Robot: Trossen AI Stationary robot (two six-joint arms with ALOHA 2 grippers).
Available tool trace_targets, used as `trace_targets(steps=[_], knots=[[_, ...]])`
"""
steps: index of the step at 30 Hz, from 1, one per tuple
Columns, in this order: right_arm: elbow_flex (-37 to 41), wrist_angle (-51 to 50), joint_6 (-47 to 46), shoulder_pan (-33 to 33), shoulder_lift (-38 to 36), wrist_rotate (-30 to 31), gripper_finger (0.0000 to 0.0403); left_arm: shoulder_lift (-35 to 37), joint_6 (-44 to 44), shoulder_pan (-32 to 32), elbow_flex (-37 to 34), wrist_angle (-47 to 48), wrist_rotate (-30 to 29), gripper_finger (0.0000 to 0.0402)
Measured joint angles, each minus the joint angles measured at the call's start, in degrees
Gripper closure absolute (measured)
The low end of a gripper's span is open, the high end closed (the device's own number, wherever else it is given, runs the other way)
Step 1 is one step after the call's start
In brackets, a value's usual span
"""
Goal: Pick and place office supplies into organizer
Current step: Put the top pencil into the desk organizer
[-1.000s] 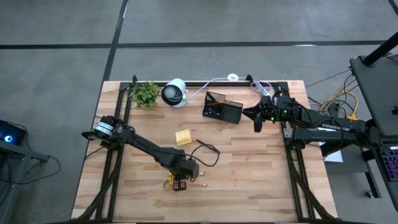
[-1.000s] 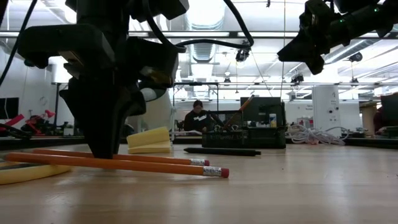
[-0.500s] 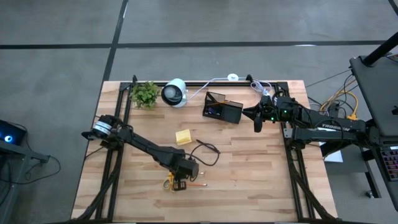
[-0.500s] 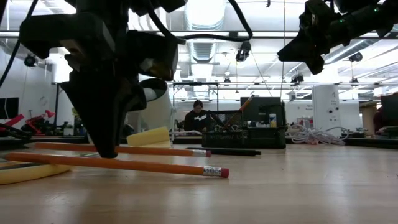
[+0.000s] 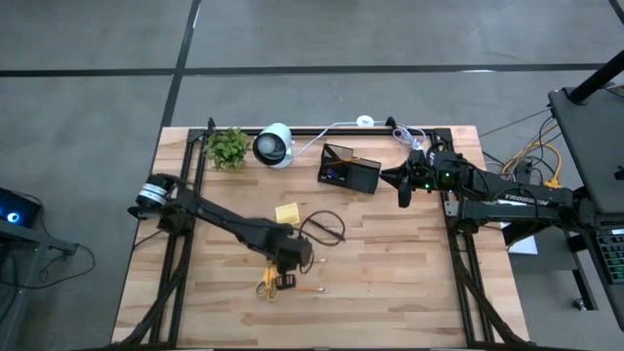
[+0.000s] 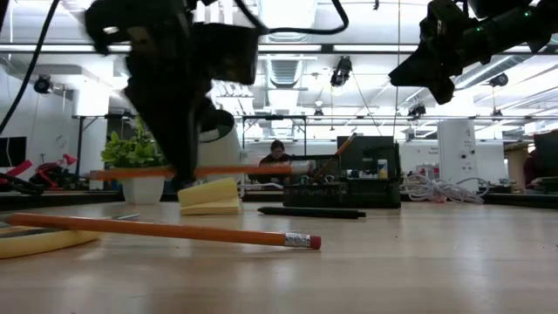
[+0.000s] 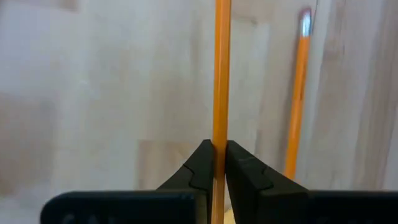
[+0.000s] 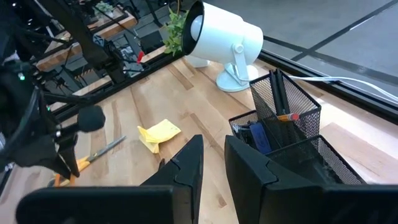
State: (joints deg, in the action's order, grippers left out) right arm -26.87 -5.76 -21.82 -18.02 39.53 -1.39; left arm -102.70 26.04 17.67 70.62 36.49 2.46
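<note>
Orange pencil (image 7: 221,68) pinched in left hand (image 7: 214,163), off table; right hand (image 8: 212,163) parted, empty, near organizer (image 8: 283,134).

I read an orange pencil (image 7: 219,74) between my left gripper's (image 7: 217,163) black fingers; beside it, a second orange pencil (image 7: 297,106) with a silver ferrule on pale, striped wood table (image 7: 93,93). Ahead of my black right gripper (image 8: 214,163): black mesh organizer (image 8: 292,134), yellow sticky-note pad (image 8: 158,134), white lamp (image 8: 224,40), green plant (image 8: 176,28).
</note>
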Motion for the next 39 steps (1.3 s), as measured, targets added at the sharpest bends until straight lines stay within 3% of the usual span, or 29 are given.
trace_targets(steps=[13, 39], knots=[[0.0, -0.2, 0.0, 0.0, 0.0, 0.0, 0.0346, 6.4, -4.4, -7.7, 0.1, -7.2, -4.7, 0.0391], [0.0, -0.9, -0.3, 0.0, -0.1, 0.0, 0.0346, 7.2, -10.5, -19.8, 0.2, -24.9, -4.6, 0.0391]])
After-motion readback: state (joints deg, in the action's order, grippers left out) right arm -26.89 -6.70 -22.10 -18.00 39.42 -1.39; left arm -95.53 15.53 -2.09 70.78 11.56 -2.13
